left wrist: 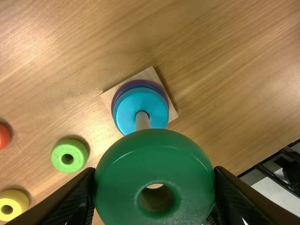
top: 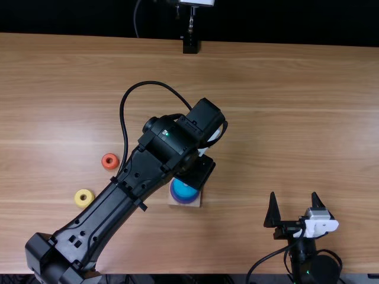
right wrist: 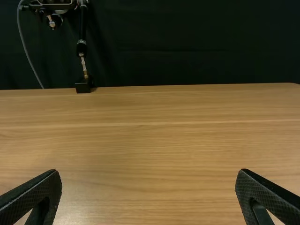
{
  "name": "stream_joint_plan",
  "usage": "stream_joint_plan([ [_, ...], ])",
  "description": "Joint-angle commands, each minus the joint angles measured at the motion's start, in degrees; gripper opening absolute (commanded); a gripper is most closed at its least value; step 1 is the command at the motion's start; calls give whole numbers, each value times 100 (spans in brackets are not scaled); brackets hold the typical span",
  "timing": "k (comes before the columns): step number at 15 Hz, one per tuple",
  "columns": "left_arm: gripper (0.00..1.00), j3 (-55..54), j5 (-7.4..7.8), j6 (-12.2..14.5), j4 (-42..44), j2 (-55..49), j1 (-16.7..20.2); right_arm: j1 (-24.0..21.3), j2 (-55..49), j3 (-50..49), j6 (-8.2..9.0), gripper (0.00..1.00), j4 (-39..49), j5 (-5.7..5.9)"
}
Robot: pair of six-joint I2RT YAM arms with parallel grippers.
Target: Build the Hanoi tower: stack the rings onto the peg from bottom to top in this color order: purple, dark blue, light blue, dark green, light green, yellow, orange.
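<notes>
My left gripper [top: 196,171] is over the peg base [top: 176,201] in the top view. In the left wrist view, the left gripper [left wrist: 154,176] is shut on the dark green ring [left wrist: 154,145], held near the top of the peg [left wrist: 142,121]. Around the peg lie the light blue ring [left wrist: 127,112], a dark blue edge beneath it and the purple ring [left wrist: 116,99] lowest. A light green ring [left wrist: 59,156], yellow ring [top: 84,198] and orange ring [top: 110,161] lie on the table. My right gripper [top: 294,198] stands open; the right wrist view shows this gripper [right wrist: 148,174] holding nothing.
The left arm [top: 103,216] crosses the table's left half, passing close to the loose rings. A black stand [top: 190,46] is at the far edge of the wooden table [top: 296,118], before a dark curtain.
</notes>
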Motion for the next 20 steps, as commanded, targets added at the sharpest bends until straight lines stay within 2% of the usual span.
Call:
stream_joint_plan([
  [1, 0, -93, -18, -29, 7, 150, -21, -61, -40, -38, 1, 100, -25, -35],
  [11, 0, -93, -39, -18, 18, 168, 111, -61, -40, -38, 11, 100, -25, -35],
  [13, 42, -93, -39, -29, 7, 177, 155, -61, -40, -38, 11, 100, -25, -35],
  [14, 60, -93, -18, -29, 7, 177, 208, -61, -40, -38, 1, 100, -25, -35],
  [15, 71, -102, -18, -39, 7, 177, 217, -61, -40, -38, 11, 100, -14, -35],
  [20, 100, -102, -50, -29, -66, 177, 226, -61, -40, -38, 1, 100, -25, -35],
])
